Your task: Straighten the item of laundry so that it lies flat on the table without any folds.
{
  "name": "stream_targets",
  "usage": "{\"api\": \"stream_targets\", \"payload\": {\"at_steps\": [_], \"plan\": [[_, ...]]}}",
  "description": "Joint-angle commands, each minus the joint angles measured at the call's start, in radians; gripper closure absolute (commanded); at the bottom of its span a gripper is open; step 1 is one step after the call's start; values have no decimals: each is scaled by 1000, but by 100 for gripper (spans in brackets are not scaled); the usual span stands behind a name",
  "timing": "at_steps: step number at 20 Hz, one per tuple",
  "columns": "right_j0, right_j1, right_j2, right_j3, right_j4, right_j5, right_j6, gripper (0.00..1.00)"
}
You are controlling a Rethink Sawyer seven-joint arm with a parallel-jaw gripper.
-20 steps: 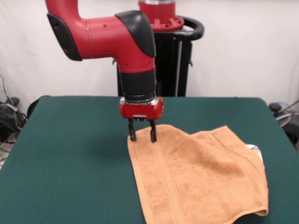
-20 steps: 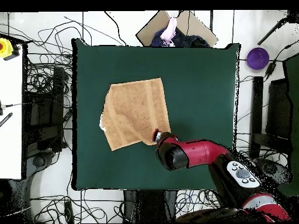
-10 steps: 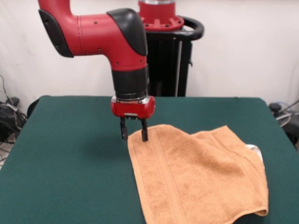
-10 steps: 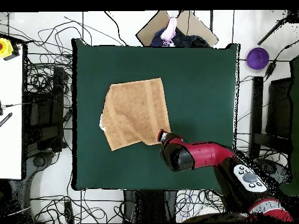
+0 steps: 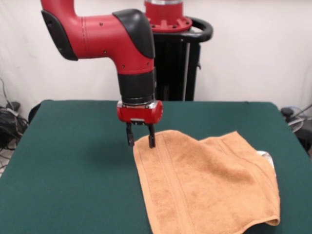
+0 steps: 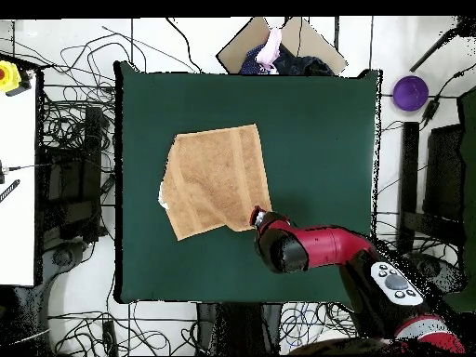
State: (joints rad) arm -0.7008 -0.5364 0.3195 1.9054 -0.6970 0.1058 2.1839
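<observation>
An orange-tan towel [image 5: 204, 185] lies on the dark green table [image 5: 73, 185], right of centre in the front view, with its right side doubled over in a fold. A white tag [image 5: 264, 155] peeks out at its right edge. In the overhead view the towel [image 6: 216, 181] lies left of centre. My gripper [image 5: 140, 139] hangs at the towel's far left corner, just above the cloth. Its two fingers [image 5: 151, 140] stand apart and hold nothing. In the overhead view the gripper [image 6: 257, 218] shows at the end of the arm, at the towel's lower right corner.
The black pedestal [image 5: 178, 68] stands behind the table's far edge. Cables [image 6: 70, 139] and a cardboard box with clothes [image 6: 279, 51] lie on the floor around the table. A purple disc [image 6: 410, 92] lies to the right of the table in the overhead view.
One second ago my gripper stood a little further right over the towel's corner; it moved left. It has held still over the last half second. The towel has not moved.
</observation>
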Motion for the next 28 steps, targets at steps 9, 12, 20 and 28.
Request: {"api": "stream_targets", "payload": {"at_steps": [9, 12, 20, 28], "plan": [[17, 201, -16, -191, -35, -9, 8, 0], [-4, 250, 3, -231, -39, -12, -8, 0], [-47, 262, 36, -212, -32, -27, -5, 0], [-119, 271, 97, -173, -45, -56, -11, 0]]}}
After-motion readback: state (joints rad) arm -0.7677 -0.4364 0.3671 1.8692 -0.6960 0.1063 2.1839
